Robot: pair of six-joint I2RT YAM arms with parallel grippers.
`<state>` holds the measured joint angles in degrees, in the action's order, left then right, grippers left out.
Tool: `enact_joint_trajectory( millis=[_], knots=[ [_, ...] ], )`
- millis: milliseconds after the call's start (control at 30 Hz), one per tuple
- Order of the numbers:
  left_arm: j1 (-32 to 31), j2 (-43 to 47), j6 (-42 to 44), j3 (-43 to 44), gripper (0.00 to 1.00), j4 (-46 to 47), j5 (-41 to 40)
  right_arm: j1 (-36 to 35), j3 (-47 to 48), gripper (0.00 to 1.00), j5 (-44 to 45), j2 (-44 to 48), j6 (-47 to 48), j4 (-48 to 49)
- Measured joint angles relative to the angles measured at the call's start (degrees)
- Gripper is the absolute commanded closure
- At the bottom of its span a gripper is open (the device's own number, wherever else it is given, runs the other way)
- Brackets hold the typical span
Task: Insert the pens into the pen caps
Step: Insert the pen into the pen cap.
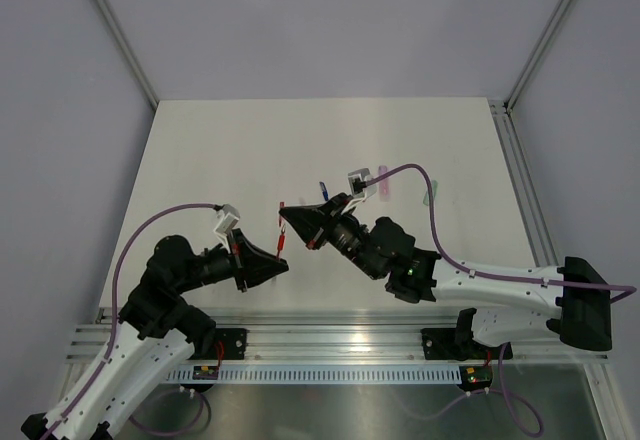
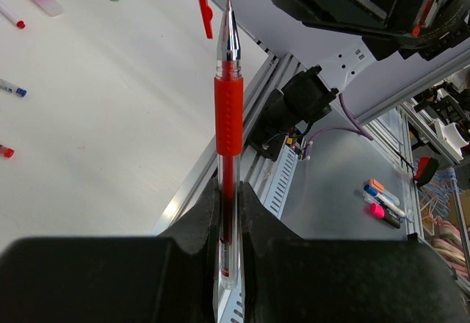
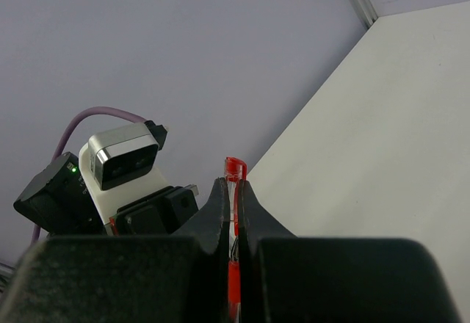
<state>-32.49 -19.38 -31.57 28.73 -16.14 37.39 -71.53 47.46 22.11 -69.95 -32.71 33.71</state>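
Left wrist: left hand [image 2: 229, 216] pinches a red pen [image 2: 228, 114]; right hand [image 3: 233, 191] pinches a red cap [image 3: 234, 167].

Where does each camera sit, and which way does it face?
Top external: above and behind, looking down on the table; left arm and right arm show.
Left wrist: on the left arm, looking along its jaws, shut on the red pen.
Right wrist: on the right arm, looking along its jaws, shut on the red cap, toward the left arm's camera.
Shared: both wrist views show the red cap.
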Motion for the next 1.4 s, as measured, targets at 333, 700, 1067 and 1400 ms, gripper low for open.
enact_joint_trajectory(
  millis=[333, 700, 1067, 1400],
  knots=[
    [0.0, 0.59, -0.02, 0.0, 1.0, -0.02, -0.48, 0.0, -0.72, 1.0, 0.79, 0.07, 0.13, 1.22],
    [0.0, 0.92, -0.02, 0.0, 1.0, -0.59, -3.17, 0.0, -1.79, 1.0, 0.76, 0.28, 0.2, 1.64],
    [0.02, 0.94, -0.02, 0.0, 1.0, -0.68, -3.34, 0.0, -1.79, 1.0, 0.52, 0.26, 0.17, 1.64],
    [0.26, 0.96, -0.02, 0.0, 1.0, -0.9, -3.37, 0.0, -1.79, 1.0, 0.22, 0.0, 0.17, 1.66]
  ],
)
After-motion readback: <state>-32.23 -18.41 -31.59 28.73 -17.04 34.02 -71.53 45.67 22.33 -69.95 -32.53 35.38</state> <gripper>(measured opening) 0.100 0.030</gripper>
